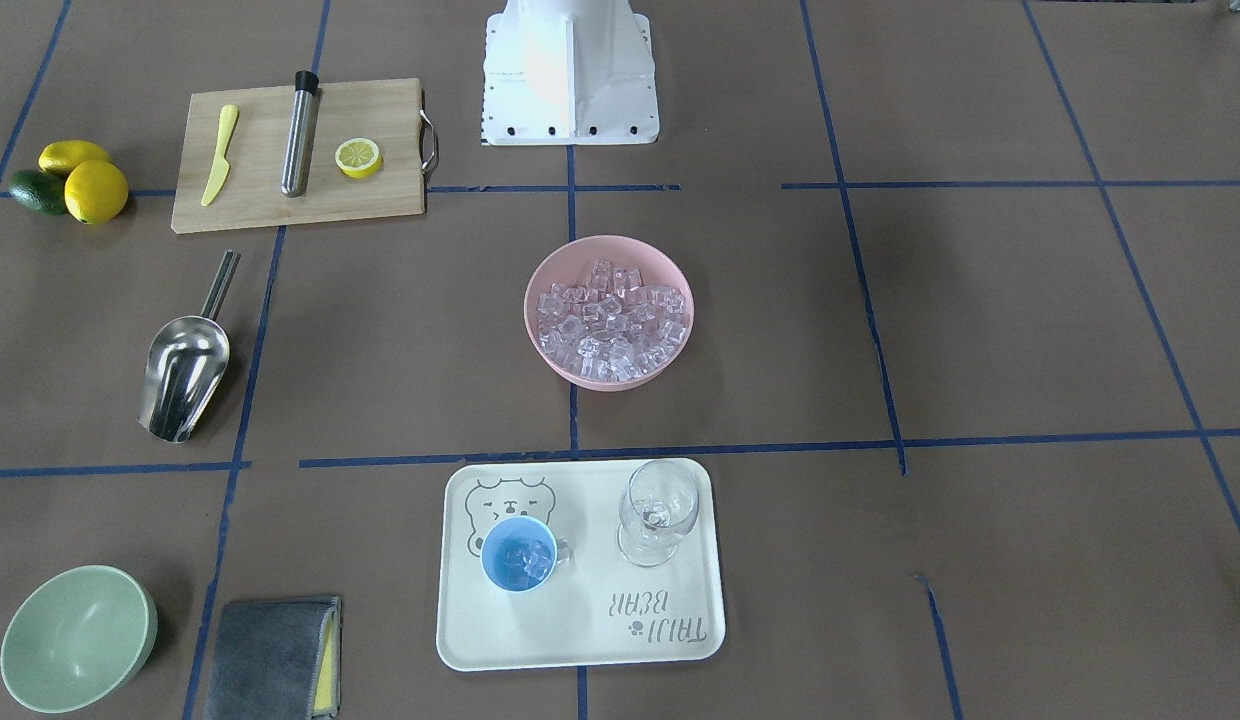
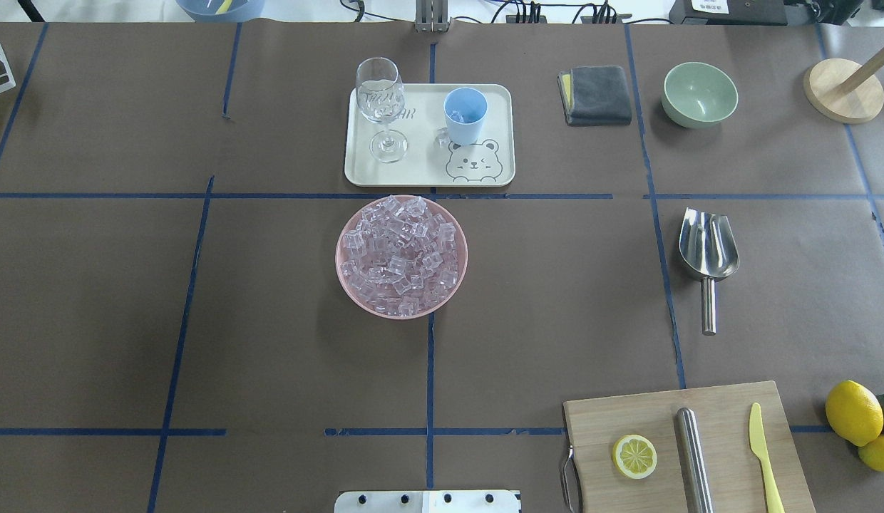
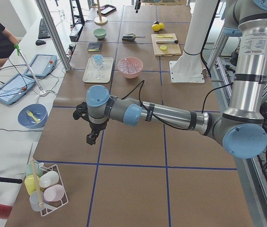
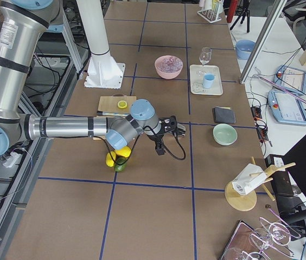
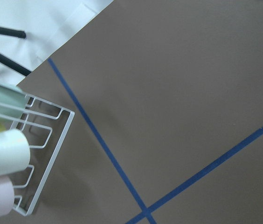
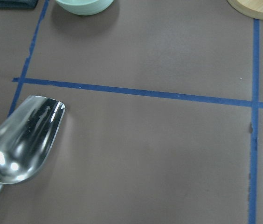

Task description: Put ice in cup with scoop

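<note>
The ice (image 1: 610, 320) fills a pink bowl (image 2: 349, 292) at the table's middle. The light-blue cup (image 1: 520, 553) stands on a cream tray (image 1: 580, 640) and holds a few cubes; it also shows in the overhead view (image 2: 465, 115). The steel scoop (image 1: 185, 375) lies flat on the table, alone, and shows in the overhead view (image 2: 708, 246) and the right wrist view (image 6: 22, 144). My right gripper (image 4: 160, 150) hangs above the table near the scoop. My left gripper (image 3: 92, 137) hangs far from the bowl, at the table's left end. Both are open.
A wine glass (image 1: 658, 510) stands on the tray beside the cup. A cutting board (image 2: 727, 413) holds a lemon half, a steel cylinder and a yellow knife. A pale-green bowl (image 2: 699, 92), a grey cloth (image 2: 595, 94), lemons (image 2: 853, 412) and a wire rack (image 5: 38, 154) are nearby.
</note>
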{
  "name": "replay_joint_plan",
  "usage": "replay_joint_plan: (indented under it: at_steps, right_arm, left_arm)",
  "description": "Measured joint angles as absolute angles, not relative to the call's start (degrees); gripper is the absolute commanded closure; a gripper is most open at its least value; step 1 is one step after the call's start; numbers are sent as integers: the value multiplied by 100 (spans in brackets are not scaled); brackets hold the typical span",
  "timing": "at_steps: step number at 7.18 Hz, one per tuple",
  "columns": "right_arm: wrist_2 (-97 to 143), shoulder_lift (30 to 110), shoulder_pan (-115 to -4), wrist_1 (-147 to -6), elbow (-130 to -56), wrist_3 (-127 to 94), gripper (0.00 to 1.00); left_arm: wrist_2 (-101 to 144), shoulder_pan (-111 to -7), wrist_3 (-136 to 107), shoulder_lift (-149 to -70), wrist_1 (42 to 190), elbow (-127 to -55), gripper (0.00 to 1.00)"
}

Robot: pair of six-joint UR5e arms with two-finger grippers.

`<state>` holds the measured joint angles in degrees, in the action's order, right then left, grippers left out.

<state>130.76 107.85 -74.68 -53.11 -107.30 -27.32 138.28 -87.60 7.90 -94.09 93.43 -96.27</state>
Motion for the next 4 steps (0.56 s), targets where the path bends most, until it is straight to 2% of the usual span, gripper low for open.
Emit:
replay_joint_plan:
  at_steps: [1, 4]
  right_arm:
    - [13192, 10601, -7811, -6101, -10681, -1726, 0]
    - [13246, 9352, -8679, -9683, -10654, 1688, 0]
  left_arm:
    - [14066, -8800, 795, -9281, 9105, -9673, 0]
    - [13462, -8812, 829, -9118, 9377, -9755, 0]
